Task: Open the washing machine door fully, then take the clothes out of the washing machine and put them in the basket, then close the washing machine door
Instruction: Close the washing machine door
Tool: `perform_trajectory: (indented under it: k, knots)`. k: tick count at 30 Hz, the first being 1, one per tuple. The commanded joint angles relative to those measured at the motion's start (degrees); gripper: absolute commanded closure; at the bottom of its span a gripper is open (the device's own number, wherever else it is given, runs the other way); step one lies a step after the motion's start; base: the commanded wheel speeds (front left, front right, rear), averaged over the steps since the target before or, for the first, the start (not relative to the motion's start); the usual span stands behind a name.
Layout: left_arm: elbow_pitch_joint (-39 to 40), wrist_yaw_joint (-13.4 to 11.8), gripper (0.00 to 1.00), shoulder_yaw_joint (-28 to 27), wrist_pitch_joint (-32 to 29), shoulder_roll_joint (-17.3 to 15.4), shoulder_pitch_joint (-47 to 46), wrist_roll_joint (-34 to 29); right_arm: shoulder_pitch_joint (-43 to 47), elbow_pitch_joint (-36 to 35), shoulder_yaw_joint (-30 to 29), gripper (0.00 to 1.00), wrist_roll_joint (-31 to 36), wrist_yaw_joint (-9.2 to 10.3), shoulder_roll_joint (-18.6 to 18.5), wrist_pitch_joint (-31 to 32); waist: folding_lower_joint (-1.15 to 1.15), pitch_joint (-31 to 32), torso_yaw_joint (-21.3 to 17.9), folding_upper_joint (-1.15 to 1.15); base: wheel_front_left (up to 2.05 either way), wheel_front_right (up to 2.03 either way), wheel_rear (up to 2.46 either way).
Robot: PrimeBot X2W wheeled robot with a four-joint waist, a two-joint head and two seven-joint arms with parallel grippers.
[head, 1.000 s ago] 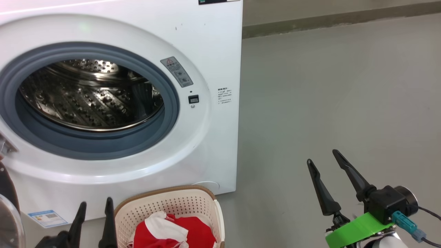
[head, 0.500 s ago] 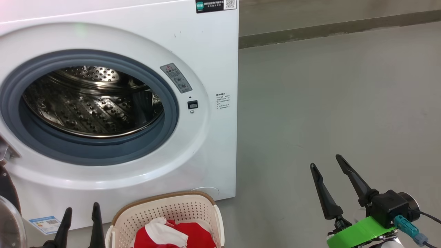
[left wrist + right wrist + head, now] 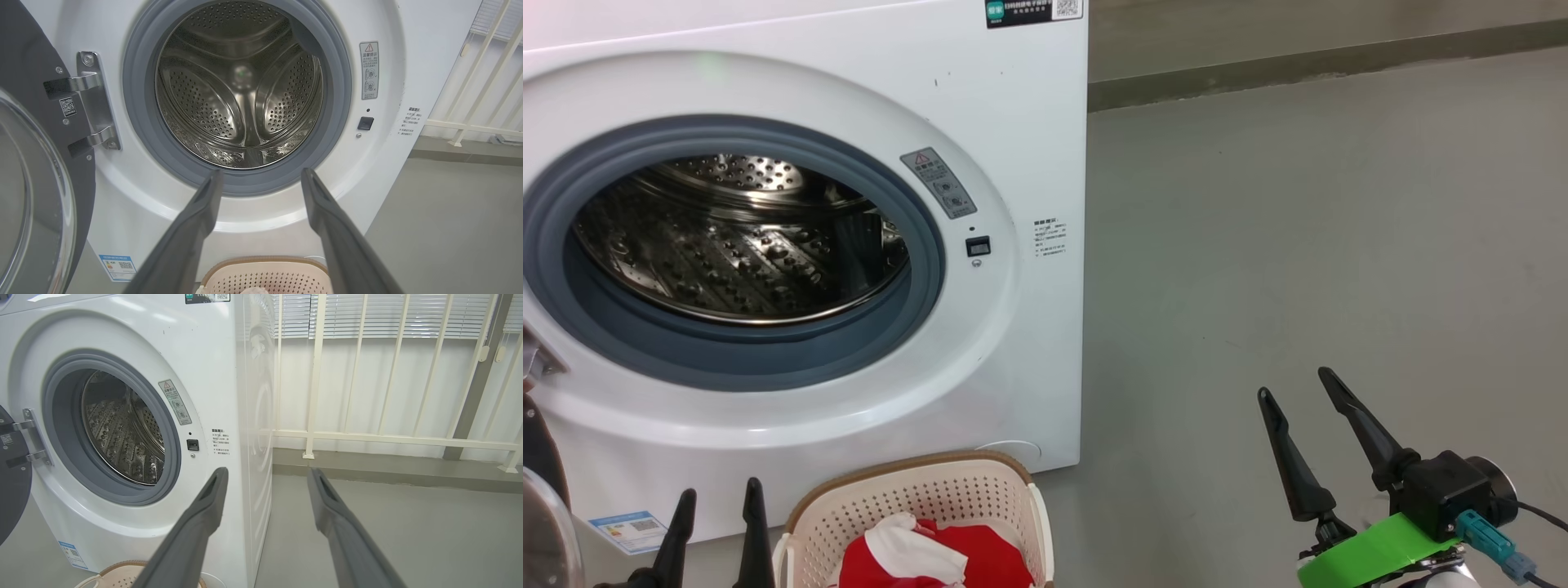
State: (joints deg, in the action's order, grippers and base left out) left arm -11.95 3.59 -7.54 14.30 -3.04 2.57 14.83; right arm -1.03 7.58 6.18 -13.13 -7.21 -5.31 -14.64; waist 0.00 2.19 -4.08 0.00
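Looks like a laundry balcony: white washing machine [image 3: 1013, 122] on a bare grey floor [image 3: 1298, 245], white railing [image 3: 392, 437] and blinds [image 3: 408, 314] beside it.

The washing machine [image 3: 1013, 122] bears a grey warning-triangle sticker [image 3: 938, 183], a dark QR-code label [image 3: 1034, 10] at its top and a blue label [image 3: 629, 523] low down (no wording legible).

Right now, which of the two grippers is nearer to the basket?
The left gripper: it stands open just beside the basket, at its left. The right gripper, also open, is far off to the right over the grey floor.
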Motion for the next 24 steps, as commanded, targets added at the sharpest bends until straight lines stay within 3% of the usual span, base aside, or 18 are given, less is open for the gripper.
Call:
perform_trajectory:
  k: [1,13,24]
  knots:
    - [1.33,0.69,0.0,-2.32,0.7,-1.38,-2.09,-0.53,-0.51,-1.16,0.94,0.0,0.15,-0.28,-0.47,-0.36,0.0,-0.07,-0.13,0.0,0.0,0.0,0.0]
    - [0.78,1.13,0.0,-2.99,0.7,-1.09,-2.73,-2.53,-0.41,-1.21,0.76,0.0,0.41,-0.28,-0.36,-0.36,0.0,0.0,-0.01,0.0,-0.24,0.24,0.0]
    - [0.76,1.99,0.0,-3.16,0.7,-0.55,-3.15,-2.49,-0.7,-1.06,0.99,0.0,0.2,-0.28,-0.26,-0.36,0.0,-0.19,0.07,0.0,-1.53,1.53,0.0]
